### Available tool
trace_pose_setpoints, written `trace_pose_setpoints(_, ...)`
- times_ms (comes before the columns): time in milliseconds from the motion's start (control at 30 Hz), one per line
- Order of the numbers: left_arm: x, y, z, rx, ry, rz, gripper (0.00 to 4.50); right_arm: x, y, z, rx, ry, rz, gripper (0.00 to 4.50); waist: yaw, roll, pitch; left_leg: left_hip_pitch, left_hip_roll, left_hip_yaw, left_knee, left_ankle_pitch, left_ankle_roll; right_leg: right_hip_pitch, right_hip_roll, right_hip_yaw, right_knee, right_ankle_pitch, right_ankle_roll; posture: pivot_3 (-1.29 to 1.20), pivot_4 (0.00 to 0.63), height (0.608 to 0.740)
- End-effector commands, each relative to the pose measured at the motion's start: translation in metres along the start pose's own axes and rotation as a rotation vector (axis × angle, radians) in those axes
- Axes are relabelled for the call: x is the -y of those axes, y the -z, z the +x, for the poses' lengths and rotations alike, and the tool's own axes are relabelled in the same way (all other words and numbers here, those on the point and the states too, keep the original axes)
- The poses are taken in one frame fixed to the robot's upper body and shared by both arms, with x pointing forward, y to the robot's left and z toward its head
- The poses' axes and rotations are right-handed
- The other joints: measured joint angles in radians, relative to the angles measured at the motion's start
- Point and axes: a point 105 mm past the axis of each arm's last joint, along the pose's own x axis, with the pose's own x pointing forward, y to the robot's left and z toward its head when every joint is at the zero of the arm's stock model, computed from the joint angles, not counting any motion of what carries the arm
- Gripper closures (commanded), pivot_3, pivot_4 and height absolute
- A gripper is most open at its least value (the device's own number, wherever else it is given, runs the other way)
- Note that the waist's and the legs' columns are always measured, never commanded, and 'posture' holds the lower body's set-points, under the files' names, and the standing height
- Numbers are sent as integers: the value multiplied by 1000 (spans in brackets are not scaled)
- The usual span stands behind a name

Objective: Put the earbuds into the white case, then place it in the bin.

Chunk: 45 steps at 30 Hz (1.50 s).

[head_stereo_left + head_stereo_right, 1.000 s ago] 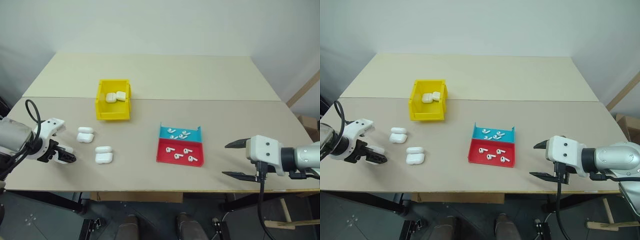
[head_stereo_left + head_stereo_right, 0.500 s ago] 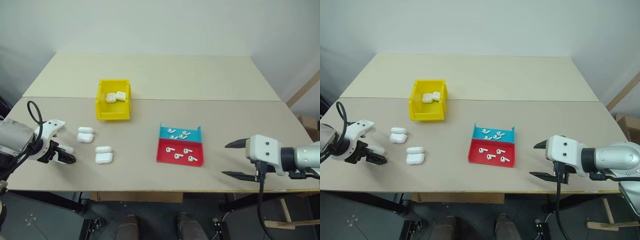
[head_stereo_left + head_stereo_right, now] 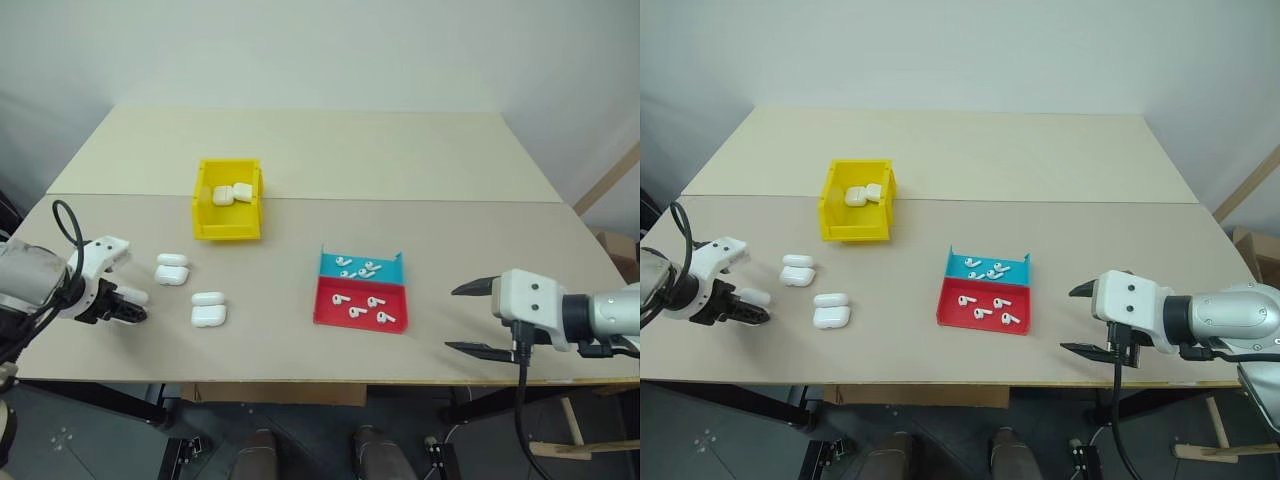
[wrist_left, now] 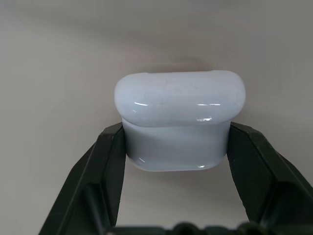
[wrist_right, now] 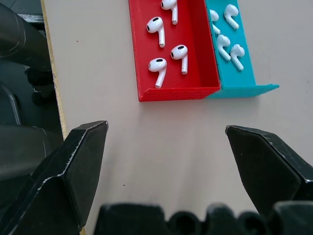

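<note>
- The left gripper [image 4: 175,147] is clamped on a white case [image 4: 178,119], one black finger pressed to each side of its lower body, with the rounded lid left free. That grip looks chosen so the lid can be flipped up later without letting go.
- This case sits at the near left of the tabletop [image 3: 400,150], beside the robot's left arm, and its lid appears closed.
- Two more white cases [image 3: 171,269] [image 3: 208,309] lie just to the right of it on the tabletop, untouched.
- The right gripper [image 3: 478,317] hangs over the near right edge with its fingers wide apart and nothing between them, probably waiting to fetch earbuds.
- The earbuds [image 5: 159,70] lie loose in the red tray [image 5: 137,58] and the blue tray [image 5: 247,78], which touch along one side, right of centre.
- The bin [image 3: 227,227], yellow, stands further back on the left and already holds a couple of cases.
- No earbud is in the held case yet, so the task is at an early step.
</note>
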Motion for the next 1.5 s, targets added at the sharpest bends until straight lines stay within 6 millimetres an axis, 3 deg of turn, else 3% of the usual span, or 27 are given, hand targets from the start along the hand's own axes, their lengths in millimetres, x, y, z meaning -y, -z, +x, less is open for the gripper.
trace_pose_setpoints(33,11,-31,-41,241,32,93,1717,14,-9,-12,9,62,-55,0,0,0,0,0,0,0,0,0,0,0,0,0,0,0,0,0,150,740)
trace_pose_setpoints(133,36,-42,-67,431,130,178,1717,21,-16,-17,20,71,-51,0,-4,0,0,0,0,0,0,0,0,0,-1,0,0,0,0,0,150,740)
trace_pose_setpoints(300,69,-49,-84,770,196,267,1717,28,-26,-17,-17,46,-15,0,-1,4,-2,3,0,1,0,0,0,1,-1,0,2,0,0,0,150,740)
trace_pose_setpoints(600,141,-35,-77,1392,485,358,1717,22,-49,-6,-136,-111,-46,0,4,3,-2,0,0,0,2,-1,1,1,-2,0,0,1,-1,0,150,740)
trace_pose_setpoints(700,158,-27,-68,1436,583,396,1717,17,-59,2,-128,-165,-69,615,5,4,-2,1,0,0,3,-1,1,1,-2,0,0,1,-2,0,150,740)
trace_pose_setpoints(800,172,-18,-56,1443,684,492,1717,19,-65,15,-142,-170,-103,1602,3,5,-3,2,-1,1,4,-1,1,3,-2,0,0,1,-1,0,150,740)
trace_pose_setpoints(900,178,-9,-40,1423,728,623,1717,21,-63,28,-186,-170,-136,1602,2,5,-4,2,0,1,4,-1,1,3,-1,0,0,1,-1,0,150,740)
trace_pose_setpoints(1067,179,-5,-32,1453,755,705,1717,21,-58,49,-246,-174,-164,1602,1,5,-4,0,0,0,4,-1,2,1,-2,0,-1,1,-1,0,150,740)
trace_pose_setpoints(1500,189,-4,-32,1492,809,815,1717,19,-54,91,-284,-227,-116,1602,-2,5,-4,0,0,-1,4,-2,2,1,-1,-1,0,1,-1,0,150,740)
